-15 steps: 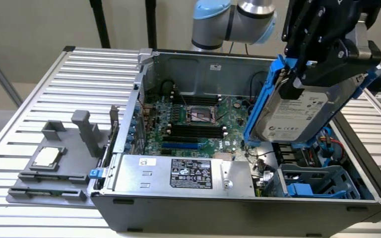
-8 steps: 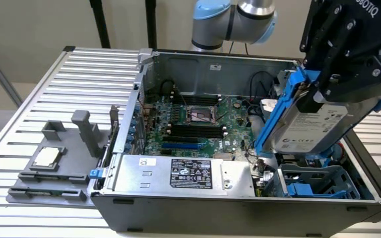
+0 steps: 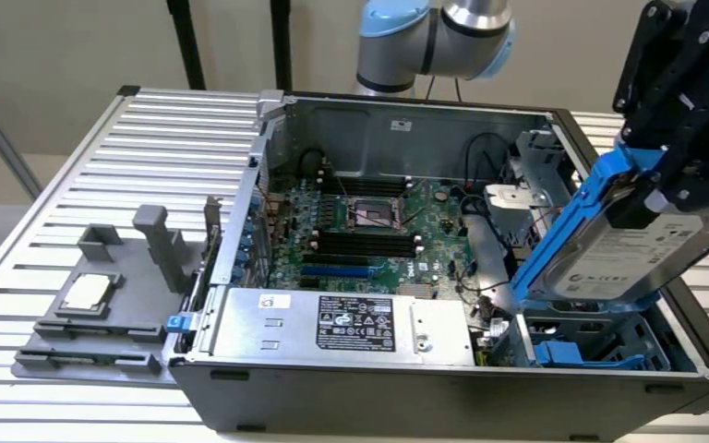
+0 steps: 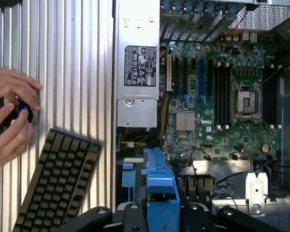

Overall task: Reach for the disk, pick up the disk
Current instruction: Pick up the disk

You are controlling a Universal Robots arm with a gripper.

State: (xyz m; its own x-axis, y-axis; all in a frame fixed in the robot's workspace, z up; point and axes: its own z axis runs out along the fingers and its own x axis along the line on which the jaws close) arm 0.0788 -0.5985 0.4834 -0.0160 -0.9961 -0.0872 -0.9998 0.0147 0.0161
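Beside the open computer case (image 3: 453, 378), toward the exterior view's right, the gripper (image 3: 681, 198) clenched the disk (image 3: 619, 254), which hung tilted between its fingers above the drive bay. Pickup looked done; any further move called for a steady, firm hold.

This looks like a robotics lab or electronics test bench. An open desktop computer case (image 3: 453, 277) lies on a ribbed aluminium table (image 3: 145, 166), its green motherboard (image 3: 373, 226) and power supply (image 3: 342, 325) exposed. A grey printed fixture (image 3: 102, 305) beside the case holds a processor chip (image 3: 88, 293). A robot arm's blue-and-silver joint (image 3: 435, 41) rises behind. In the wrist view a person's hands (image 4: 9, 113) work a small controller beside a black keyboard (image 4: 58, 181)
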